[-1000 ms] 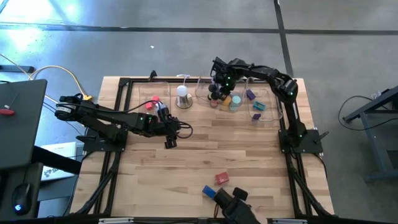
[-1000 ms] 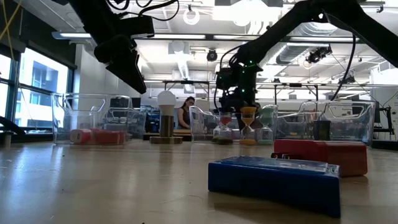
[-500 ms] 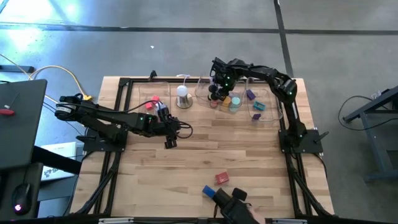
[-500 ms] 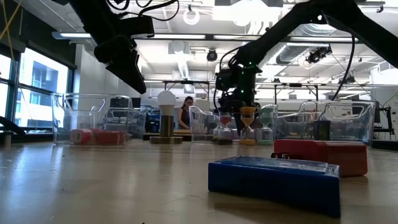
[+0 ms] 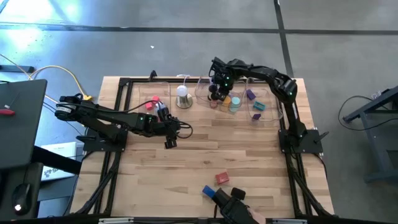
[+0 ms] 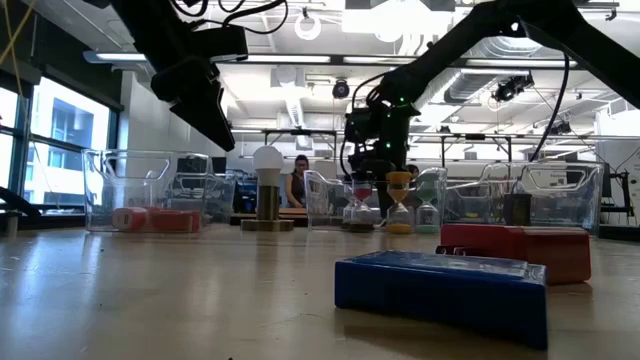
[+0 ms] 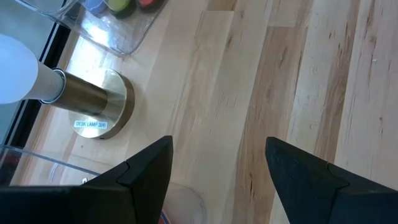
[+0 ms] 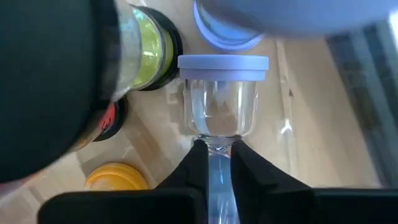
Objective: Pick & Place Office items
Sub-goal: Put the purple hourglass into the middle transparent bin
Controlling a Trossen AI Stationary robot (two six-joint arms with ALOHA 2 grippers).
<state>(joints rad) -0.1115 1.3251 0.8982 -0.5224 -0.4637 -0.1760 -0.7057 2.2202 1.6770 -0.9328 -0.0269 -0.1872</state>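
My right end effector [image 8: 214, 163] is closed on the narrow waist of a small lilac-capped sand timer [image 8: 222, 99], held over the middle clear tray [image 5: 202, 93] at the far side of the wooden surface [image 5: 249, 155]. I judge the waist is the natural place to pinch: it is the thinnest part, and the wider bulb and cap above keep the piece from slipping through. Below it in the tray stand other round pieces, a green one [image 8: 146, 43], an orange one [image 8: 115, 177] and a red one mostly hidden by the finger. From table height the same tray shows timers standing upright in red [image 6: 361, 205] and orange [image 6: 399, 203], so I read this as a sorting station where like goes with like.

My left end effector [image 7: 214, 168] waits with its fingers apart over bare wood, near the brass-based desk lamp [image 5: 182, 96] and the left tray [image 5: 134, 93], which already holds red and pink pieces.

Near the front edge, a blue block [image 6: 440, 290] and a red block [image 6: 515, 250] lie just beside each other, not yet collected. Those two look like the next candidates.
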